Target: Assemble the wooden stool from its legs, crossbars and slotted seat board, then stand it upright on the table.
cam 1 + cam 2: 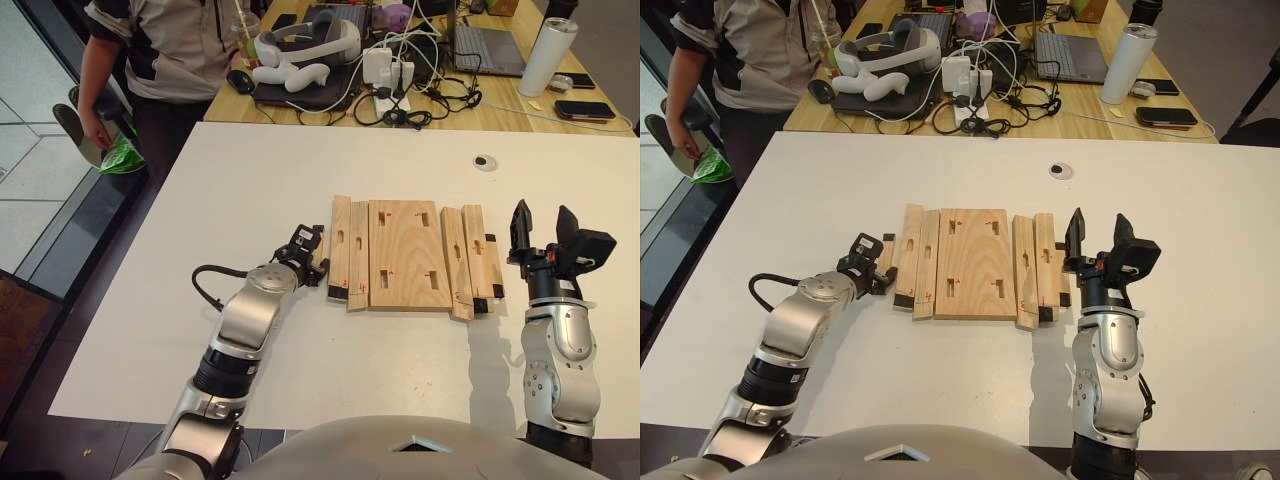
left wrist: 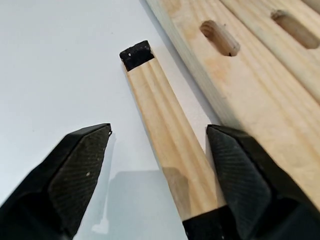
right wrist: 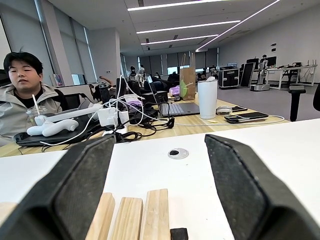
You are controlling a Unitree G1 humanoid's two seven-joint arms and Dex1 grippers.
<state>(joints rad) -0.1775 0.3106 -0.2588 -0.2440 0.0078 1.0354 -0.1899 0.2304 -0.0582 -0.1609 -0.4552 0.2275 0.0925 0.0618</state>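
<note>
The slotted seat board (image 1: pixel 410 255) lies flat at mid-table. Two slotted planks (image 1: pixel 340 250) lie along its left side. Several more wooden pieces (image 1: pixel 465 262) lie along its right side. My left gripper (image 1: pixel 310 256) is low on the table at the left planks, open. In the left wrist view its fingers (image 2: pixel 80 165) straddle a slim wooden bar (image 2: pixel 160 120) with a black end cap, and the bar lies close to one finger. My right gripper (image 1: pixel 545 235) is held above the table just right of the right-hand pieces, open and holding nothing, with wood ends (image 3: pixel 130 220) below it.
A small dark round disc (image 1: pixel 485 161) sits in the white table (image 1: pixel 250 170) beyond the parts. Behind stands a wooden desk (image 1: pixel 500 100) with a headset, cables, a laptop, a tumbler and a phone. A person sits at the far left corner.
</note>
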